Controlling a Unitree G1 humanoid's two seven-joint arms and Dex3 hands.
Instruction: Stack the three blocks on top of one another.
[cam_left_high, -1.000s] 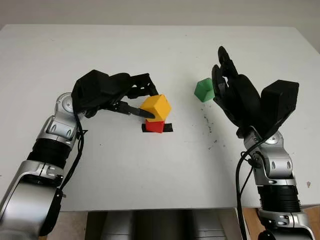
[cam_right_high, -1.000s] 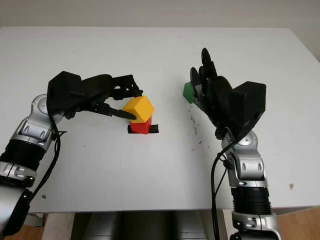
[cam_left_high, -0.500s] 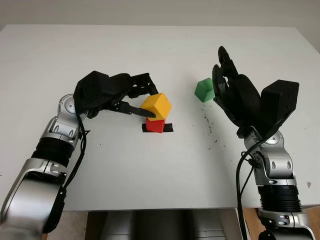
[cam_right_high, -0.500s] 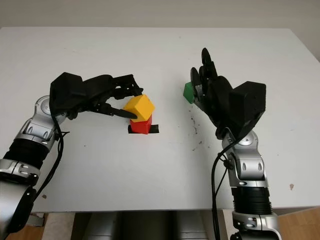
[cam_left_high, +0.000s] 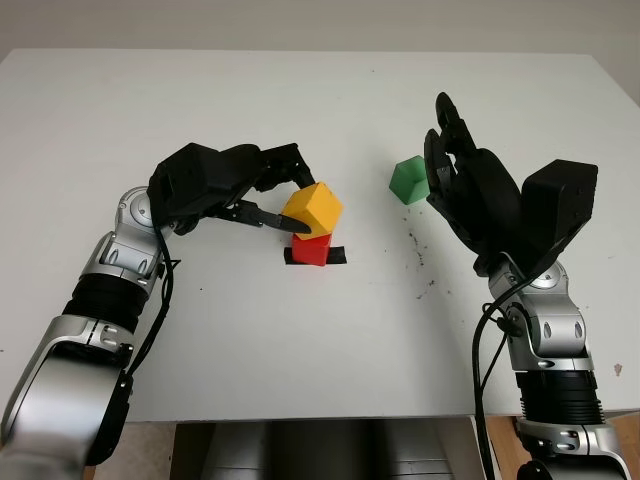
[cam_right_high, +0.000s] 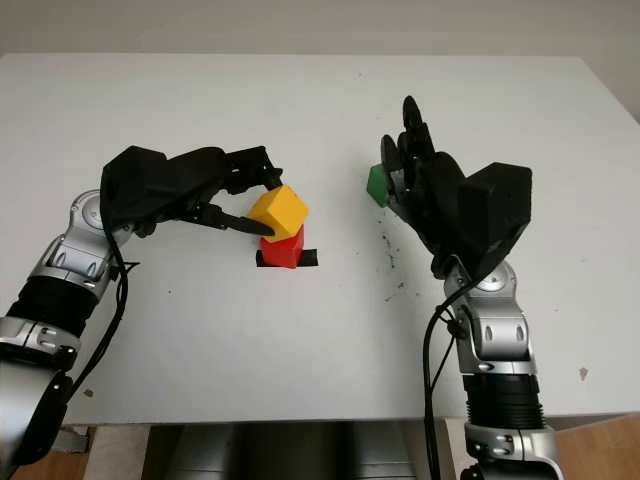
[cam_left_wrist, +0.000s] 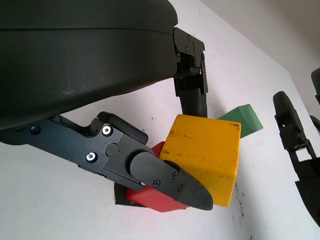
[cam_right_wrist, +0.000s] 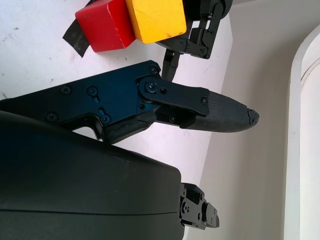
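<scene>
Left hand (cam_left_high: 262, 196): we see fingers pinching the yellow block (cam_left_high: 311, 208), tilted on the red block (cam_left_high: 311, 249).
Right hand (cam_left_high: 462, 185): open, green block (cam_left_high: 408, 180) at its 9 o'clock.

Black hands (cam_left_high: 470, 190), silver cabled arms (cam_left_high: 110, 270)

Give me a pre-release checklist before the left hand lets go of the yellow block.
1. Left hand grips the yellow block: ok.
2. Yellow block sits over the red block: ok.
3. Yellow block sits level and square on the red: not ok, it is tilted.
4. Red block on the black tape mark: ok.
5. Green block free on the table: ok.
6. Right hand open, beside the green block: ok.
</scene>
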